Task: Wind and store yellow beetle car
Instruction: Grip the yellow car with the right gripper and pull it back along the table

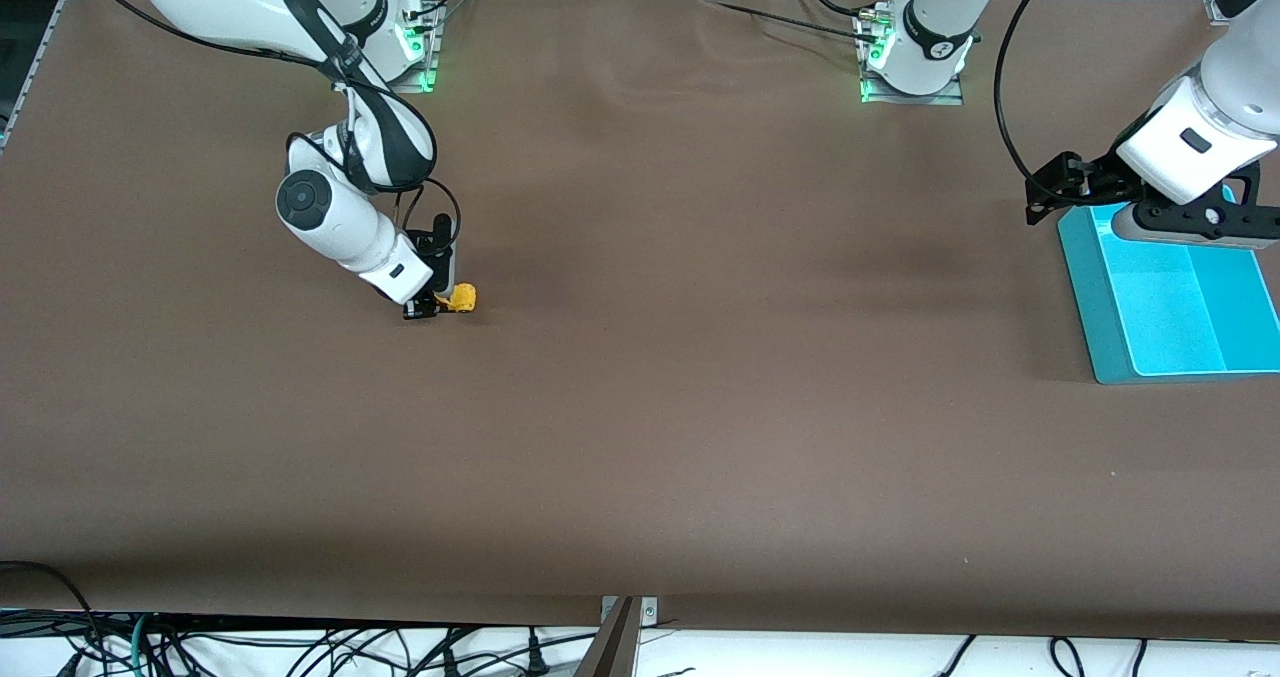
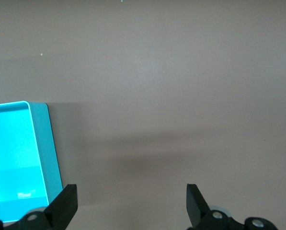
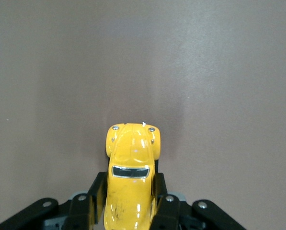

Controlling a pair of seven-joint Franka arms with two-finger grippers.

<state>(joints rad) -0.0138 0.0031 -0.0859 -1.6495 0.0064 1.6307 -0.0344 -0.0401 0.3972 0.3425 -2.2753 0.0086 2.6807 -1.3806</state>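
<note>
Clamping the yellow beetle car (image 3: 132, 179) by its flanks, the right pincer (image 1: 432, 302) sits low at the surface (image 1: 640, 437), toward the right arm's end of it. In the right wrist view one black finger (image 3: 96, 194) presses each side of the car's body, and the rounded nose with its two small headlights pokes out past the fingertips (the dark windscreen shows just above the grip). From the front camera the car (image 1: 461, 299) appears as a small yellow lump jutting out of the pincer toward the left arm's end, right at the brown surface; whether its wheels touch the surface I cannot tell. The right arm bends down to it from its base at the top of that view.

Well apart from all this, the left pincer (image 1: 1045, 195) hangs above the other end of the surface with its fingers spread wide and nothing between them. The left wrist view shows both dark fingertips (image 2: 63, 206) far from each other over bare brown surface. Just beside it lies a turquoise bin (image 1: 1095, 307), shallow and open-topped, its corner (image 2: 40, 143) visible from the left wrist as well. The left arm waits there.
</note>
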